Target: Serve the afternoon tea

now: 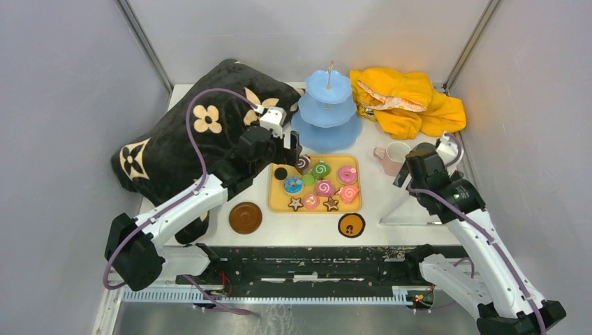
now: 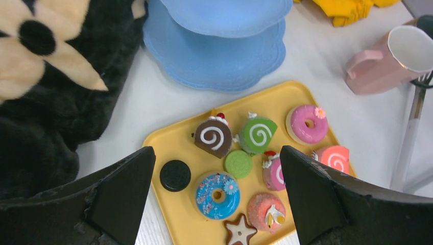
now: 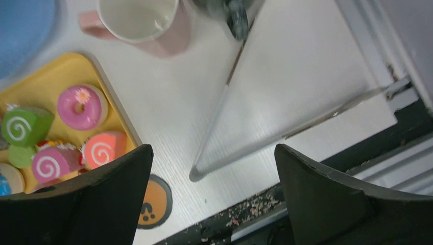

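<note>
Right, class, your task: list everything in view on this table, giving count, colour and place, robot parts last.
tiered stand: one, light blue, back centre
toy sweets: eleven, mixed colours, on tray
tray: one, yellow, centre
cup: one, pink, right of tray
coasters: two, one brown front-left of tray, one orange-and-black front-right
tongs: one, metal, right of tray
cushion: one, black with cream flowers, back left
cloth: one, yellow, back right
left fingers: two, black, open above tray
right fingers: two, black, open above tongs
</note>
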`<action>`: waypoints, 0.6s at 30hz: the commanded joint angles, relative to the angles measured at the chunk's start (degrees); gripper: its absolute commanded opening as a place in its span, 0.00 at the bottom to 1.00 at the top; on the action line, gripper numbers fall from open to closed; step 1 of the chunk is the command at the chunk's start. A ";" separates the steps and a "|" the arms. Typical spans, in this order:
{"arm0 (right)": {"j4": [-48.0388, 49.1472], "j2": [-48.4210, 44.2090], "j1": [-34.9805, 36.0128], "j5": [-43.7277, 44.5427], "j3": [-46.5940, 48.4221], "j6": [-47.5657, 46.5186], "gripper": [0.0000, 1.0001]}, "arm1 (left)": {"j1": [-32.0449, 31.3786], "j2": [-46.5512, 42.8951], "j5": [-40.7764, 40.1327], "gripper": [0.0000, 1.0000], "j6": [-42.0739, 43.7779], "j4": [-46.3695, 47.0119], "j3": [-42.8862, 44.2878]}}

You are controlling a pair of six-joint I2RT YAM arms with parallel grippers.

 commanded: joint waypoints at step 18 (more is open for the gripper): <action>21.79 16.12 -11.27 -16.27 -19.35 7.67 0.61 | -0.24 -2.23 5.41 0.99 -1.57 -1.43 -1.92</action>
